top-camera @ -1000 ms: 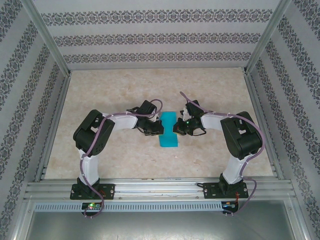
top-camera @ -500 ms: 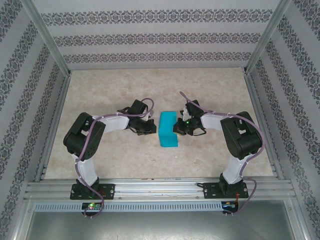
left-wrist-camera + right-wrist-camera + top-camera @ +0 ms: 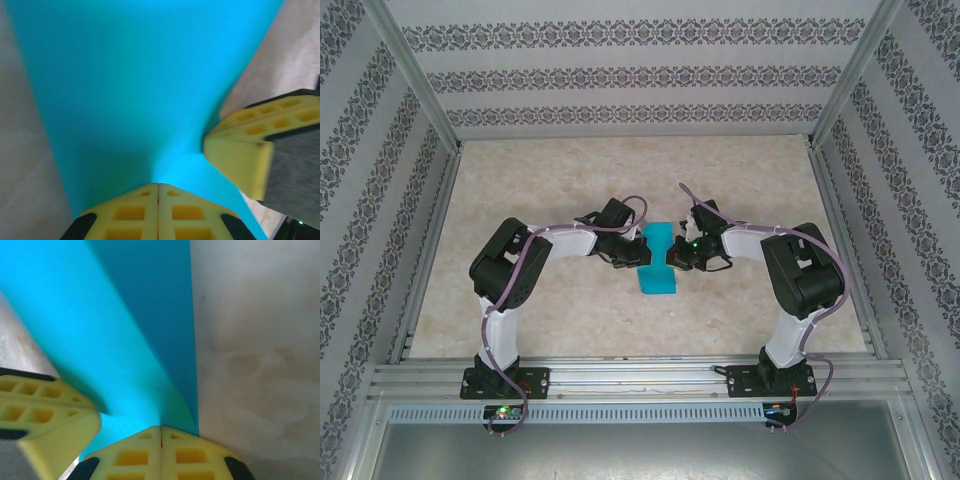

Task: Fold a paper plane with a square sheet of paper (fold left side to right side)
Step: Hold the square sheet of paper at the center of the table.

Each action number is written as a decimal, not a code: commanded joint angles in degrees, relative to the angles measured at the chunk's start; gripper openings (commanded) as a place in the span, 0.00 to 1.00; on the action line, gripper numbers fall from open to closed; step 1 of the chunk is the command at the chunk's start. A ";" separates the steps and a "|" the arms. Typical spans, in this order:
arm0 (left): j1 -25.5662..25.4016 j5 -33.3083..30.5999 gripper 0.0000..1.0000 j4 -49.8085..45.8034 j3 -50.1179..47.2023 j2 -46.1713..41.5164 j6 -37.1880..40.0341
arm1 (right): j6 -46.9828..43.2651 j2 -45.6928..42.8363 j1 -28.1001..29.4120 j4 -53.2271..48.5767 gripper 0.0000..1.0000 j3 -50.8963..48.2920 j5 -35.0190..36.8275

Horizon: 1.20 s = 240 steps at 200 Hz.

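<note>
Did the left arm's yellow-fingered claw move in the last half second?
Yes. The left gripper has swung back rightward, away from the left aluminium frame rail, and now pinches the left edge of the thin turquoise-blue square sheet of paper.

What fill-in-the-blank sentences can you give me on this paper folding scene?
1. The paper lies ____ the left gripper and the right gripper.
2. Both grippers are ____.
3. In the left wrist view, the yellow finger at the right belongs to the ____ gripper.
Missing words: between; shut; right.
</note>
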 commanded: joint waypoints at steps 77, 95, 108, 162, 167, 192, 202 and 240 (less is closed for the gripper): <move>-0.21 -2.69 0.07 -1.64 -1.52 1.76 0.59 | 0.12 -1.94 0.47 -1.83 0.00 -1.27 1.79; -0.33 -2.96 0.07 -1.93 -1.53 1.76 0.83 | 0.94 -3.90 0.73 0.37 0.00 -0.86 0.84; -0.30 -2.93 0.07 -2.01 -1.46 1.76 0.88 | 2.51 -4.67 0.74 3.63 0.00 -1.31 0.16; -0.29 -3.49 0.07 -3.85 -0.30 2.02 2.20 | 4.35 0.17 2.93 8.81 0.00 3.06 -0.21; -0.29 -3.41 0.07 -3.86 -0.23 2.02 2.20 | 4.35 0.75 3.02 8.86 0.00 3.39 0.04; -0.29 -3.46 0.07 -3.93 -0.05 2.02 2.20 | 3.44 3.30 3.54 8.59 0.00 5.29 1.56; -0.29 -3.56 0.07 -3.98 0.03 2.11 2.33 | 2.90 4.35 3.79 7.98 0.00 6.18 1.77; -0.32 -3.40 0.07 -4.21 0.04 2.11 2.55 | 2.77 7.19 3.99 6.27 0.00 6.74 3.16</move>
